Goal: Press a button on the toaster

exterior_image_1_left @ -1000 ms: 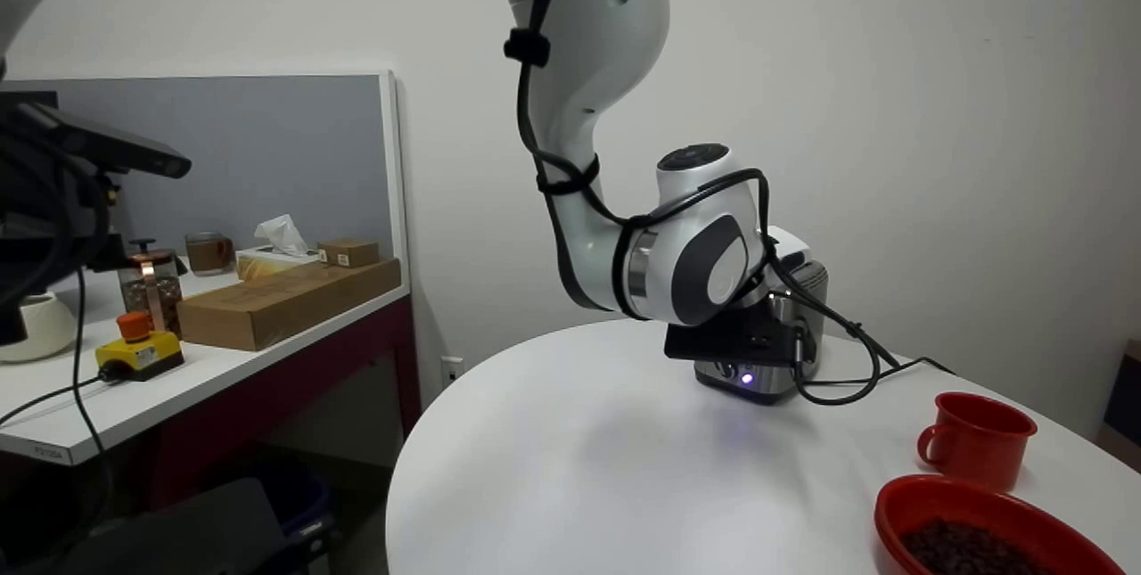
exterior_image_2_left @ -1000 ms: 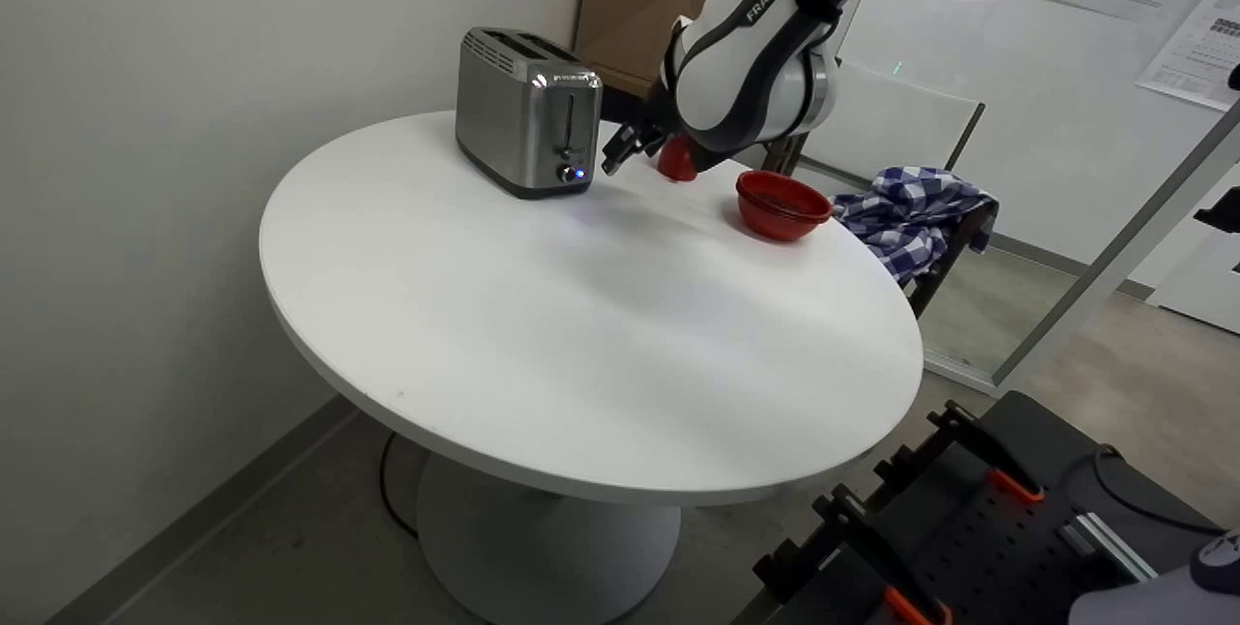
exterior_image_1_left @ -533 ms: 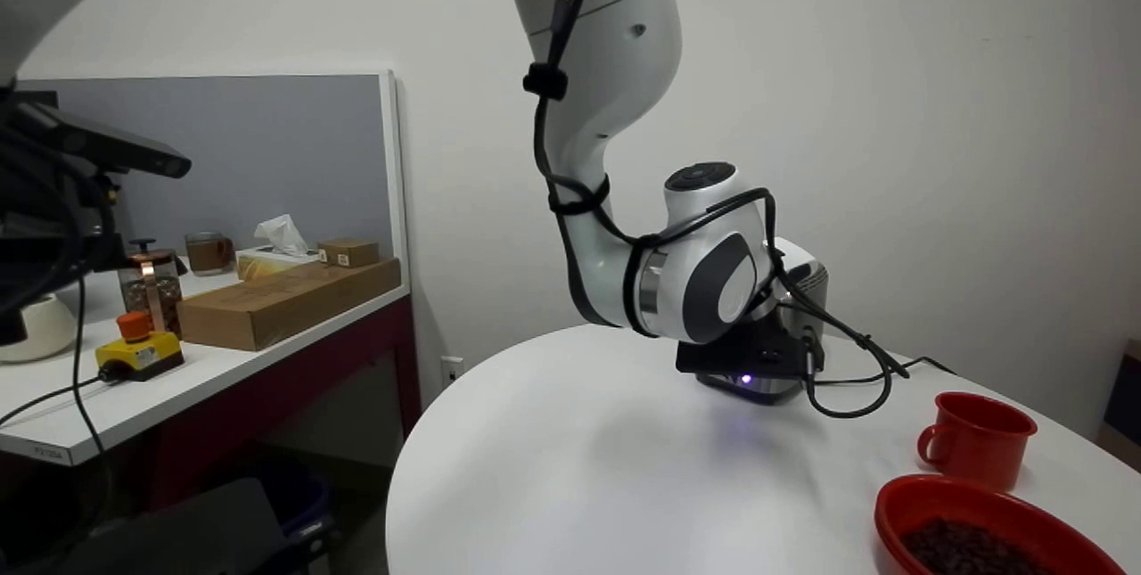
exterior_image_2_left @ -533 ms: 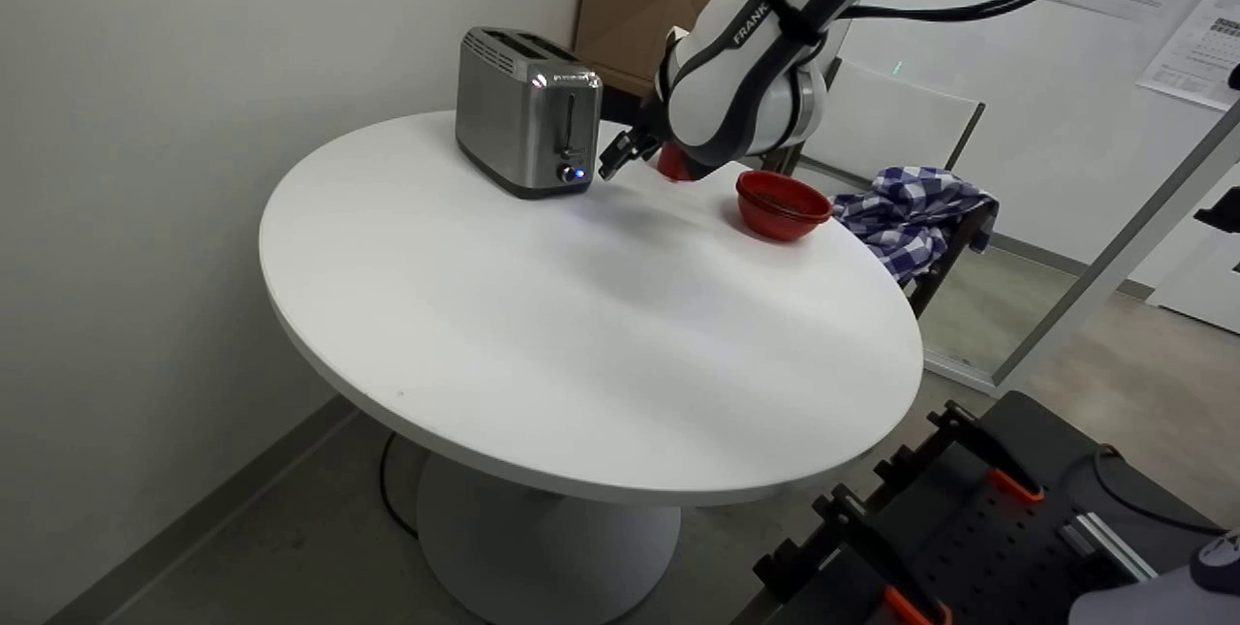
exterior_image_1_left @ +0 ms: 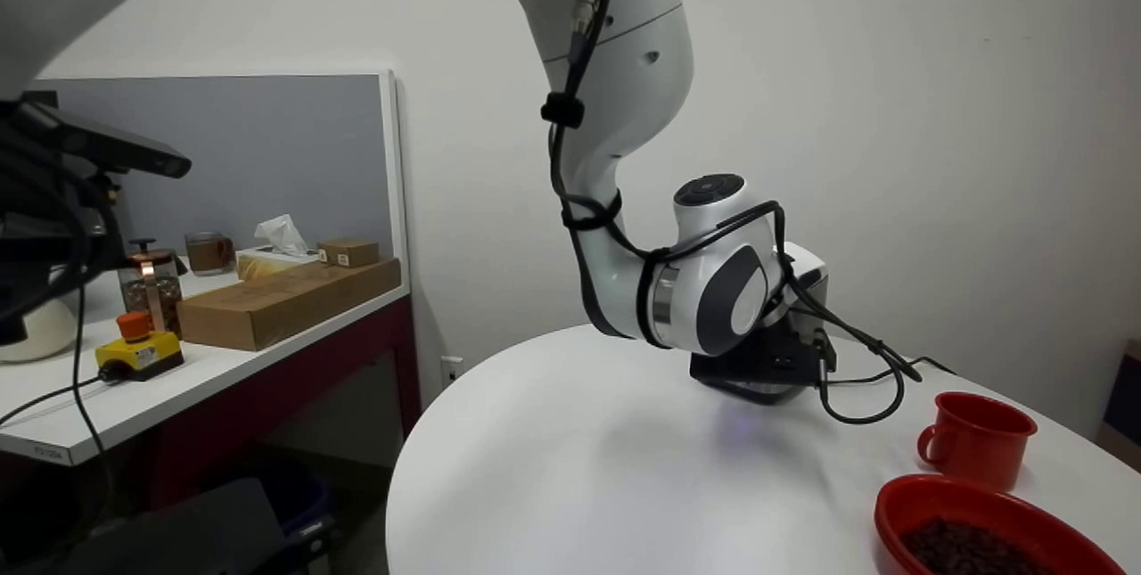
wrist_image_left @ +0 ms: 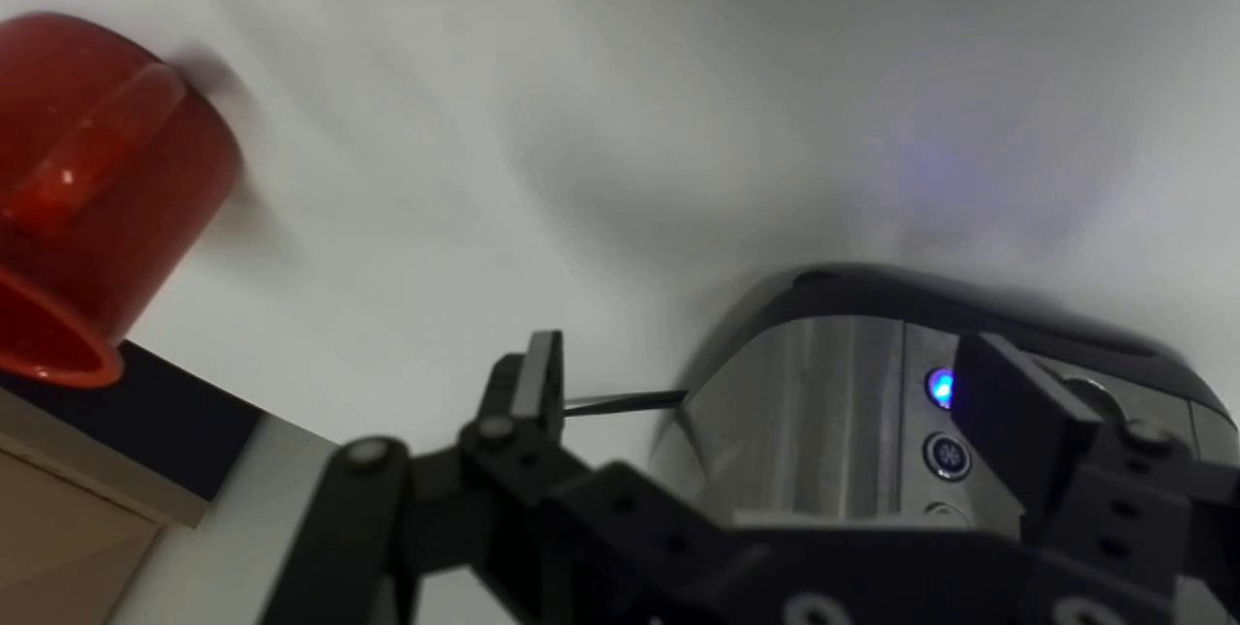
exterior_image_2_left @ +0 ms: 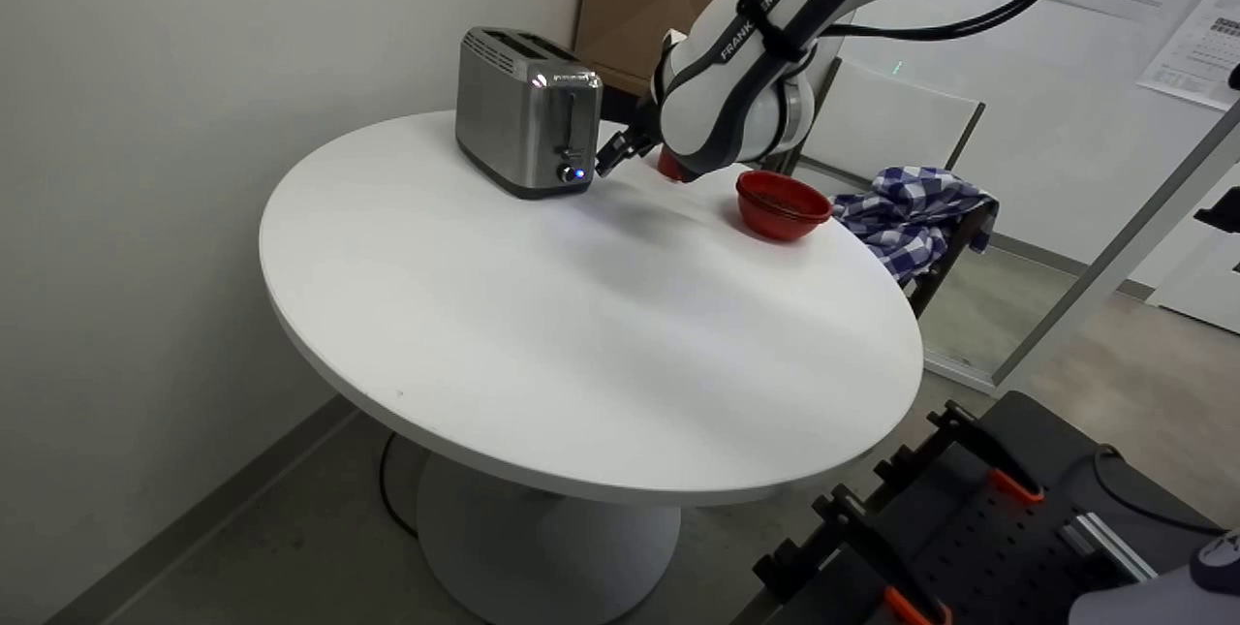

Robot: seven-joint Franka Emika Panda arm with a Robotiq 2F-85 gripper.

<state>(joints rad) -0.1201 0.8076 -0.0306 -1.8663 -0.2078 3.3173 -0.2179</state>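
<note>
- Target: silver toaster (exterior_image_2_left: 513, 111), upright on the white table (exterior_image_2_left: 581, 344), above and left of centre in an exterior view. In the wrist view it fills the lower right. In an exterior view the arm (exterior_image_1_left: 624, 85) hides most of it.
- Claw (wrist_image_left: 765, 339): spread wide, nothing held between the fingers. One finger (wrist_image_left: 1017, 421) overlaps the control panel, lower right of the wrist view; its mate (wrist_image_left: 533, 378) shows left of the toaster.
- Controls, wrist view: blue-lit button (wrist_image_left: 940, 387), snowflake button (wrist_image_left: 947, 456) under it, a third button (wrist_image_left: 945, 510) partly hidden lower down. A black knob (exterior_image_2_left: 568, 173) sits low on the toaster's front.
- Lever (exterior_image_2_left: 569, 153) seems low in its slot; small in view, so uncertain. With the lit button this would fit a toaster switched on. Inference only.
- Contact: fingertip appears just beside the lit button, covering its right edge in the wrist view. Touching or a slight gap, cannot tell.
- Done, in my judgement: approach nearly complete; claw is low, at the height of the controls.
- Left: line one fingertip up with a button, push, withdraw. Nothing confirms a press; the light alone does not settle it.
- Risk: with the claw spread, the finger could land between lit button and knob.
- Elsewhere: red mug (wrist_image_left: 107, 150), upper left of the wrist view, well apart from the toaster.
</note>
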